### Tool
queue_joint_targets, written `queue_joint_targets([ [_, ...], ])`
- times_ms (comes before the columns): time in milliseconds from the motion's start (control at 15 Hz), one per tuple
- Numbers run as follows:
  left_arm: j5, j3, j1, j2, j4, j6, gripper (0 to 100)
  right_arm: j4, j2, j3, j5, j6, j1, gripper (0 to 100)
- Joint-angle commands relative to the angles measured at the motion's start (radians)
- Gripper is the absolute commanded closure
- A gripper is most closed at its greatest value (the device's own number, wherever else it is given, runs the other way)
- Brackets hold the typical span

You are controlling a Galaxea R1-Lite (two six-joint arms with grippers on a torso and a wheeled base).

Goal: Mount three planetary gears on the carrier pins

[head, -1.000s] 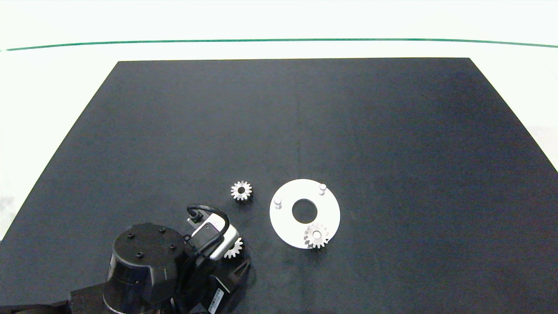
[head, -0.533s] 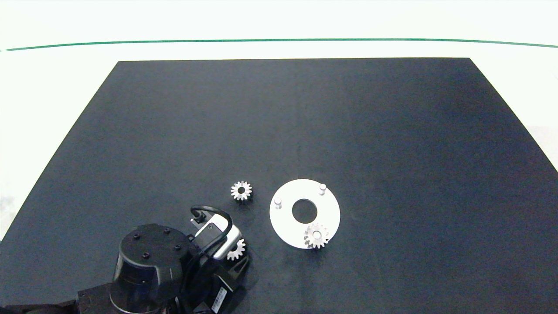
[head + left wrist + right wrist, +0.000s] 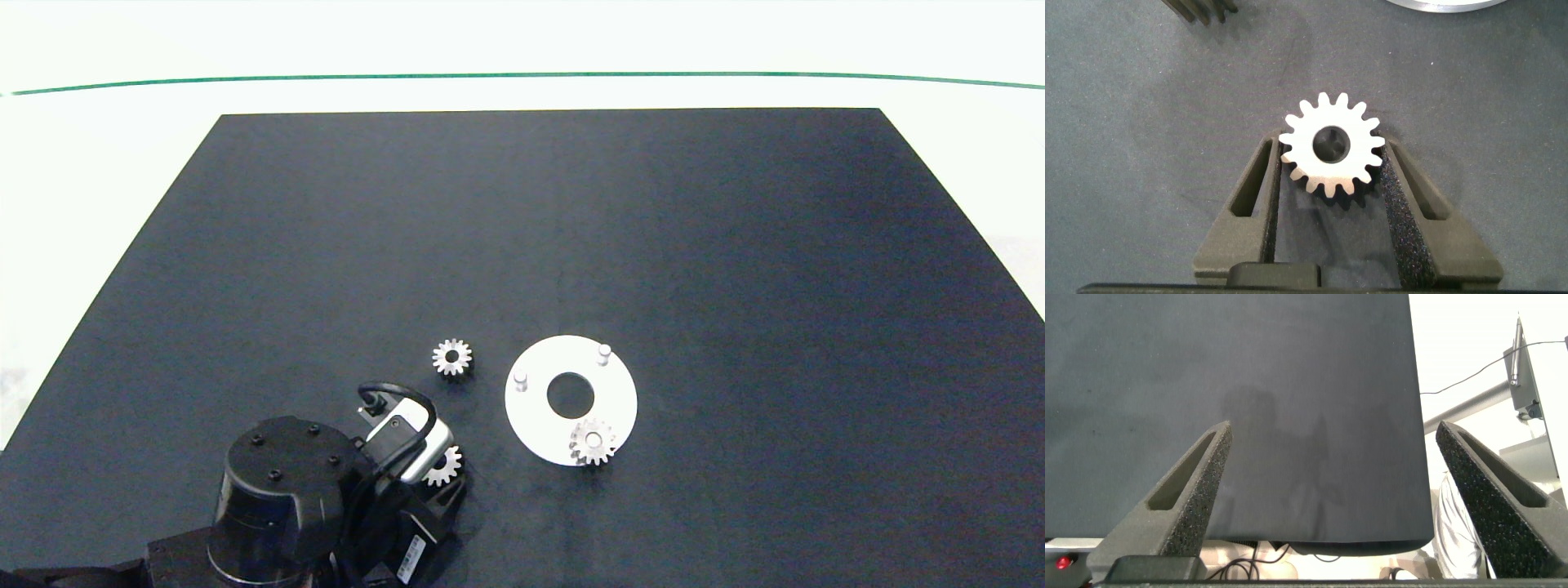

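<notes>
since the earlier frame the left arm has lowered slightly and closed its jaws, and the gear under its wrist shows a little more. nothing else on the table (image 3: 653,245) has moved.

left gripper (image 3: 1333,175): positioned at the near edge of the table, low over the mat. its jaws bracket one planetary gear (image 3: 1331,145); the foam pads touch or nearly touch the teeth on both sides. the jaws appear closed onto this gear, which lies flat on the mat.

right gripper (image 3: 1343,478): off to the side, not visible in the head view. its jaws are spread wide and hold nothing.

task status:
- one seated gear (image 3: 593,442) sits on the carrier pin nearest the robot.
- two bare carrier pins remain: one on the far side of the disc (image 3: 604,354), one on the side toward the left arm (image 3: 520,380).
- one loose gear (image 3: 451,357) lies on the table, just beside the disc and apart from it.
- judgement: one of three installations is complete; the second is at the pick-up stage; the third has not begun.

markings: a small white label (image 3: 410,561) is visible on the left arm. its text is too small to read. no other writing is legible.
</notes>
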Motion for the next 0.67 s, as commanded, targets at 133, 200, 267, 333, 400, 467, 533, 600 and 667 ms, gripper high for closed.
queue_joint_targets([
  [133, 0.002, -0.001, 0.001, -0.006, -0.006, 0.006, 77, 0.004, -0.001, -0.005, -0.003, -0.002, 0.001, 0],
  [200, 0.002, -0.002, 0.001, -0.004, -0.006, 0.004, 79, 0.004, -0.001, -0.005, -0.003, -0.002, 0.001, 0],
  [267, 0.002, -0.002, -0.002, -0.007, -0.006, 0.004, 80, 0.004, -0.001, -0.005, -0.003, -0.002, 0.001, 0],
  [333, 0.002, -0.004, -0.003, -0.009, -0.006, 0.004, 83, 0.004, -0.001, -0.005, -0.003, -0.002, 0.001, 0],
  [400, 0.002, -0.005, -0.003, -0.009, -0.006, 0.004, 85, 0.004, -0.001, -0.005, -0.003, -0.002, 0.001, 0],
  [467, 0.002, -0.005, -0.002, -0.009, -0.006, 0.004, 86, 0.004, -0.001, -0.007, -0.003, -0.002, 0.001, 0],
  [533, 0.002, -0.004, -0.003, -0.01, -0.006, 0.004, 89, 0.004, -0.001, -0.007, -0.003, -0.002, 0.001, 0],
  [600, 0.002, -0.007, -0.005, -0.007, -0.006, 0.003, 91, 0.004, -0.003, -0.007, -0.003, -0.002, 0.001, 0],
  [667, 0.002, -0.007, -0.005, -0.009, -0.006, 0.003, 92, 0.004, -0.003, -0.007, -0.003, -0.002, 0.001, 0],
])
